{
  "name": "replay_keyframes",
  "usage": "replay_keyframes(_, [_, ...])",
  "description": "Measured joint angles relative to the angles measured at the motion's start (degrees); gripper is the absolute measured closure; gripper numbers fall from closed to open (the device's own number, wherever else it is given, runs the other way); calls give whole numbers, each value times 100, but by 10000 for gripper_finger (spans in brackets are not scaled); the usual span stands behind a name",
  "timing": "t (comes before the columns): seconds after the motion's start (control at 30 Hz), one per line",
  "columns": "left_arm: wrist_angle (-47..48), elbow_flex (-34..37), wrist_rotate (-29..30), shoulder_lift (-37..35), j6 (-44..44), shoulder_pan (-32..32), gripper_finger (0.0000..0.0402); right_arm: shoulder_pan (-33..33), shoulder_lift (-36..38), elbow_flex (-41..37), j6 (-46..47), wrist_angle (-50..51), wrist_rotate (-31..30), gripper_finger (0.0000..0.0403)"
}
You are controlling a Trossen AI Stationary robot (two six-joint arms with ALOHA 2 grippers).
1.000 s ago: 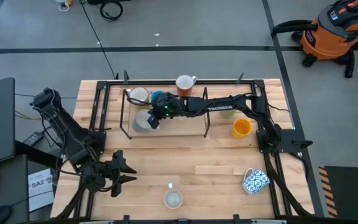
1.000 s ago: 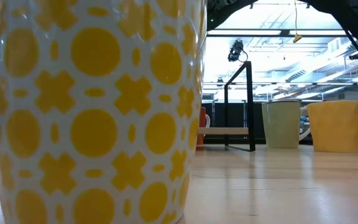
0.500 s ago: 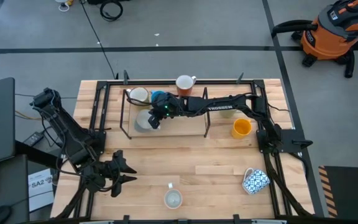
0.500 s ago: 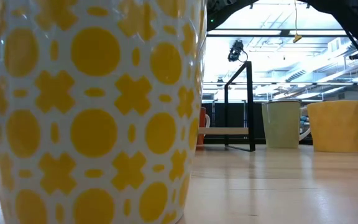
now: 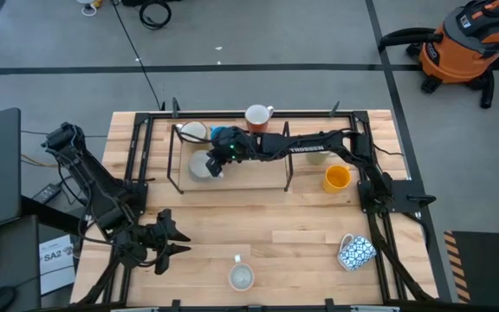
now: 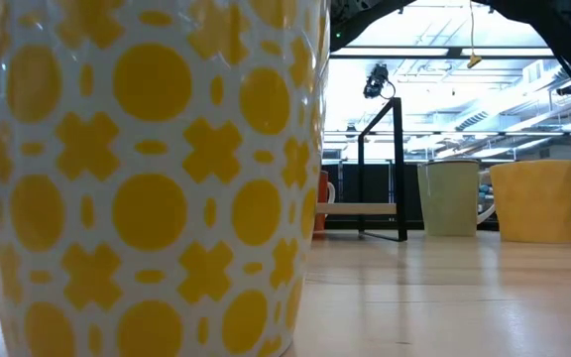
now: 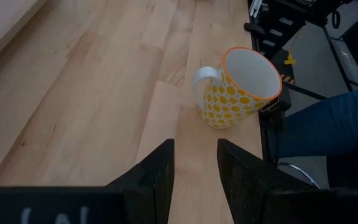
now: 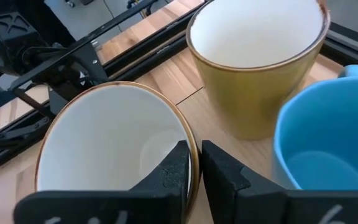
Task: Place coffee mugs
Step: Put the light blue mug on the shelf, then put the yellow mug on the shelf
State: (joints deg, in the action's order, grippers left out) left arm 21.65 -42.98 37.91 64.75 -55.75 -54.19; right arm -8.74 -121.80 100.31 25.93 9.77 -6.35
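In the high view my right gripper [image 5: 218, 159] reaches across the far side of the table and is shut on a white mug with a brown rim [image 5: 201, 164], over the black-framed rack's wooden shelf [image 5: 249, 178]. A cream-olive mug [image 5: 193, 132] and a blue mug [image 5: 222, 136] stand just beyond it. A red-brown mug [image 5: 256, 115], an orange-yellow mug [image 5: 337, 178] and a blue-and-white patterned mug [image 5: 356, 251] stand apart. My left gripper [image 7: 194, 168] waits open at the near left, short of a yellow-dotted white mug [image 7: 241, 87]. My right gripper holds the white mug by its rim [image 8: 191, 152], on the side nearest the blue mug [image 8: 328, 143]. One finger [image 8: 169, 171] is inside the mug and the other [image 8: 225, 177] is outside. Whether the mug's base rests on the shelf cannot be told.
The rack's black posts [image 5: 287, 169] and the table's black rails [image 5: 141, 156] stand around the shelf. A pale green mug [image 6: 449, 198] stands beside the orange-yellow one [image 6: 531, 201]. A person's blue trouser leg [image 7: 328, 124] shows beyond the near edge. Bare wood lies across the middle of the table [image 5: 267, 225].
My right gripper has hardly moved and has eased open slightly.
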Motion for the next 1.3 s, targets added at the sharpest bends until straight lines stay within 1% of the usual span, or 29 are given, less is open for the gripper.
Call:
replay_keyframes(0.43, [0, 0, 0, 0, -2, 0, 274, -10, 15, 9, 21, -156, 1, 313])
replay_keyframes(0.6, [0, 0, 0, 0, -2, 0, 274, -10, 15, 9, 7, -255, 38, 313])
replay_keyframes(0.73, [0, 0, 0, 0, -4, 0, 274, -10, 15, 9, 7, -579, 333, 313])
replay_keyframes(0.9, [0, 0, 0, 0, -4, 0, 274, -13, 18, 9, -43, -829, 515, 314])
replay_keyframes(1.07, [-7, 0, 0, 0, -7, 0, 274, -96, 270, -1, -94, -930, 1021, 314])
replay_keyframes(1.3, [-168, 0, 0, 0, -12, 0, 274, -281, 943, -2, -460, -763, 2336, 314])
